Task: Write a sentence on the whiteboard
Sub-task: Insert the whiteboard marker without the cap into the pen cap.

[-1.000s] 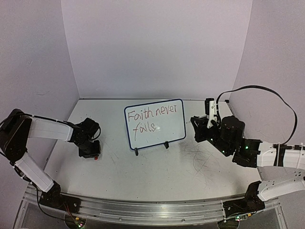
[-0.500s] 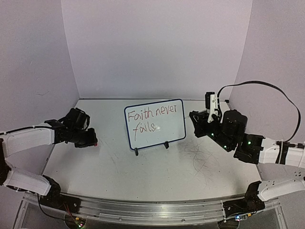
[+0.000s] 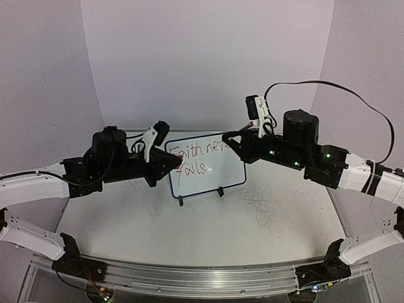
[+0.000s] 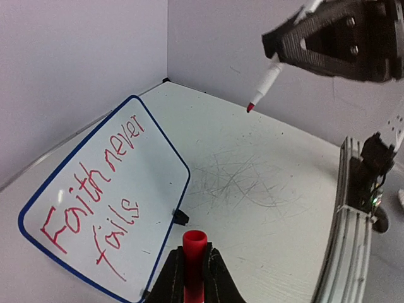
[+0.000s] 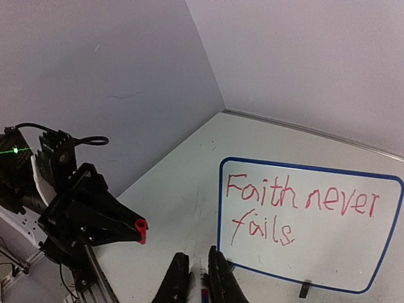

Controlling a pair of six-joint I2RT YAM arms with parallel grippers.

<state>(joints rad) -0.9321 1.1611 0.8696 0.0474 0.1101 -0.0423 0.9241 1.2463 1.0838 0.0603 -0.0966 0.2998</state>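
The whiteboard (image 3: 208, 167) stands on its two black feet mid-table, blue-framed. The sentence (image 3: 199, 158) in red reads "Faith never fails" in two lines; it also shows in the left wrist view (image 4: 95, 202) and the right wrist view (image 5: 297, 205). My left gripper (image 3: 180, 163) is shut on a red marker cap (image 4: 194, 259), at the board's left edge. My right gripper (image 3: 227, 137) is shut on a white marker (image 5: 201, 284) with a red tip (image 4: 250, 108), held above the board's upper right corner.
The white tabletop (image 3: 252, 221) carries grey scribble marks right of the board. Purple-white walls close the back and sides. An aluminium rail (image 3: 202, 278) runs along the near edge with both arm bases.
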